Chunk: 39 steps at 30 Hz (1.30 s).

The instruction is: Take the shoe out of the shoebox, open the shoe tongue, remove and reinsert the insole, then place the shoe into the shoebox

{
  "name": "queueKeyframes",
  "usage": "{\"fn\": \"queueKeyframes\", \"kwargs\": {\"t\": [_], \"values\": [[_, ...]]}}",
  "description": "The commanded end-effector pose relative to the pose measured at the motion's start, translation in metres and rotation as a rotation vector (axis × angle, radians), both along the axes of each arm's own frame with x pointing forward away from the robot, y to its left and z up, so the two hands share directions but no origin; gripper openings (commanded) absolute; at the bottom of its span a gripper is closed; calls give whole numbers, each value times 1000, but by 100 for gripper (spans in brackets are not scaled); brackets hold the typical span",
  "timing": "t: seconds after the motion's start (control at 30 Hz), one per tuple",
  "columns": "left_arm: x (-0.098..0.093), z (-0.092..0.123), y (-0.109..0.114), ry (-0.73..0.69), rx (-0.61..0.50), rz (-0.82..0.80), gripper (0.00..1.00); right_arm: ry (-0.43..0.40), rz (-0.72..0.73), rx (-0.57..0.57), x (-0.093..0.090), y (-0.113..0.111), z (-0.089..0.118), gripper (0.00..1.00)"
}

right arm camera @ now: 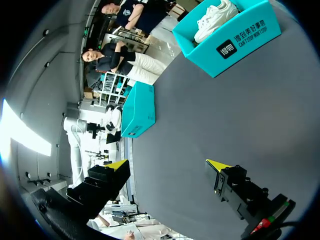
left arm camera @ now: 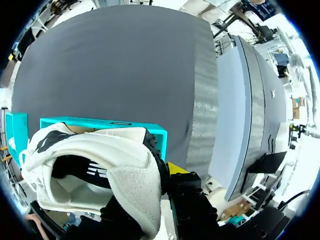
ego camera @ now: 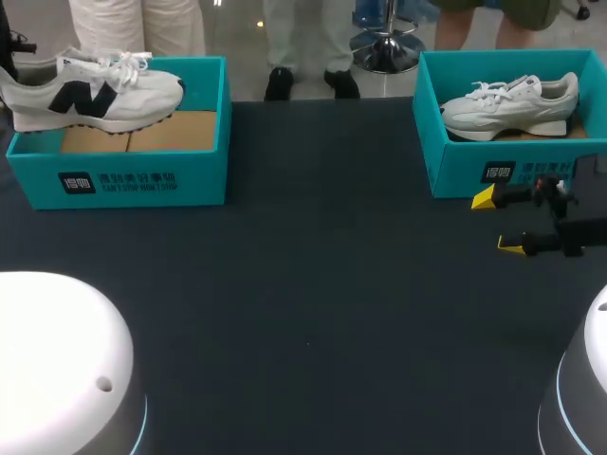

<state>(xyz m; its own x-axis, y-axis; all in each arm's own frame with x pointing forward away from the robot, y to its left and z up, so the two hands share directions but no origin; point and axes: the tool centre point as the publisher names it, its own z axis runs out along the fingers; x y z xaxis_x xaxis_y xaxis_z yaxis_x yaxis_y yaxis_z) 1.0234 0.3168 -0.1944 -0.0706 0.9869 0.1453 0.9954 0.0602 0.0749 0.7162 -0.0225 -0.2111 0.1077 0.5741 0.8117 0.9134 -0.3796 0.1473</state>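
A white shoe with a black logo (ego camera: 95,90) hangs tilted just above the left teal shoebox (ego camera: 142,180), toe toward the table's middle. My left gripper (left arm camera: 155,185) is shut on its heel; one yellow fingertip (left arm camera: 175,167) shows beside the heel and the other is hidden behind it. Seen from the left wrist, the shoe (left arm camera: 100,155) gapes toward the camera over the box (left arm camera: 100,123). My right gripper (ego camera: 498,223) stands open and empty in front of the right box. The right wrist view shows that gripper (right arm camera: 167,164) wide open over bare table.
A second teal shoebox (ego camera: 493,171) at the back right holds another white shoe (ego camera: 512,104). Brown cardboard (ego camera: 171,133) lines the left box's floor. Dark table surface (ego camera: 313,284) stretches between and in front of the boxes.
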Motion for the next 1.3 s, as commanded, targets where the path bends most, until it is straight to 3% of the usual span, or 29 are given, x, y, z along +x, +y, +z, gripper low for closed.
{"fn": "queueKeyframes", "kwargs": {"t": [0.03, 0.1, 0.73, 1.3], "values": [[12, -2, 7, 35, -54, -127, 0, 1, -2, -3, -1, 0, 0, 100], [16, -2, 6, 38, -33, -53, 0, 1, -2, -3, -1, 0, 0, 100], [16, -2, 6, 39, -37, -59, 0, 1, -2, -3, -1, 0, 0, 100], [43, -34, -11, 28, -36, -60, 0, 1, -2, -3, -1, 0, 0, 100]]}}
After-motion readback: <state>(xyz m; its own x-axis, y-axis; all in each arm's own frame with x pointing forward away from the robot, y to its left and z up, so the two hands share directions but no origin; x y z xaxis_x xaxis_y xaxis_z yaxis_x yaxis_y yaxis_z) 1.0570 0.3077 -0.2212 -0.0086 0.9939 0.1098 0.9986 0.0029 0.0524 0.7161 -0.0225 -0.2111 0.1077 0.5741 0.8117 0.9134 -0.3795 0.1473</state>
